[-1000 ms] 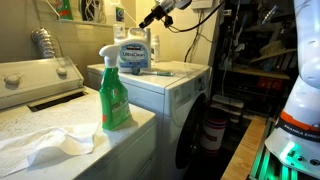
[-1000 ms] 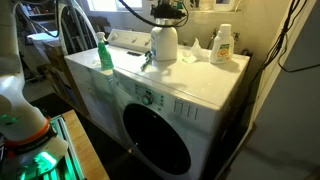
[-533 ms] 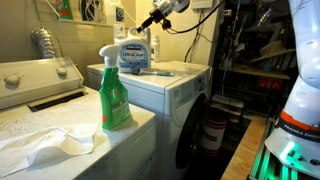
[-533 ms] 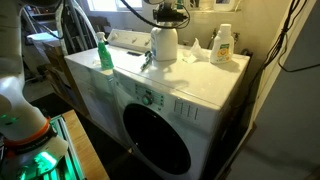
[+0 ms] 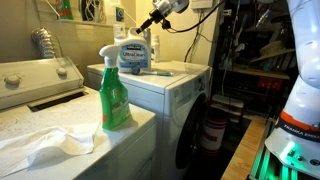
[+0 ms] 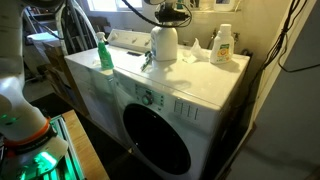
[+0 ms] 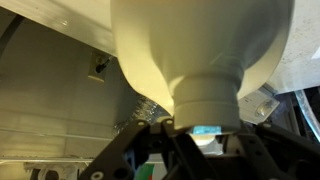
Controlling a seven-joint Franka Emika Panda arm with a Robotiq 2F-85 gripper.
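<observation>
While the gripper (image 6: 164, 20) hung over the washer (image 6: 205, 85), its fingers (image 7: 130, 153) were at the neck of the white bottle (image 6: 163, 44), which stood upright on the washer top, well apart from the green sprayer (image 6: 104, 53); whether the fingers pressed the neck could not be told.

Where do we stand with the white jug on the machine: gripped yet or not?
Done: the gripper sits at the top of the white jug, its fingers flanking the neck in the wrist view. In hand: the grasp; whether the fingers press the neck cannot be told. Left: any lift, since the jug appears to rest on the machine top in an exterior view.
</observation>
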